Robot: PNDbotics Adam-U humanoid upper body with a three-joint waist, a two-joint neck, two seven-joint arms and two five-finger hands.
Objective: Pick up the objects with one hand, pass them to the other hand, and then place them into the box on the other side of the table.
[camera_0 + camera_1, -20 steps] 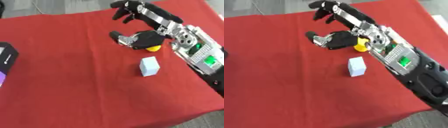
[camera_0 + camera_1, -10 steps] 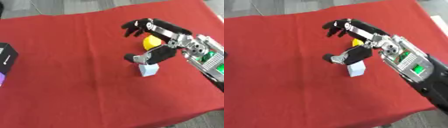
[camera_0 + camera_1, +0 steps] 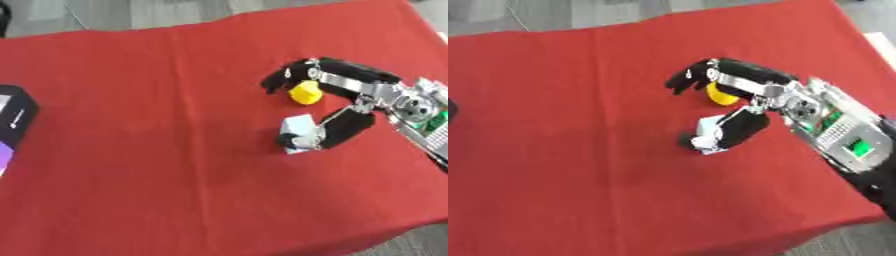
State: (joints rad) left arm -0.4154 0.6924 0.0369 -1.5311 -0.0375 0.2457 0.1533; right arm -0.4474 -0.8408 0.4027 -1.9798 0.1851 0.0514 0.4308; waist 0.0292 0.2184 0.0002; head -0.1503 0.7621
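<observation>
Matt red cloth (image 3: pixel 157 100) over the table; right hand (image 3: pixel 350 100) black plastic with silvery metal

red cloth (image 3: pixel 157 125), yellow object (image 3: pixel 304 93), pale block (image 3: pixel 296 129)

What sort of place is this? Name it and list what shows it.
Probably a lab or test bench for robot handling, not a home. A table under a plain red cloth holds small practice pieces: a pale cube and a yellow block. The robot's right hand works over them, and a dark box waits at the left edge.
</observation>
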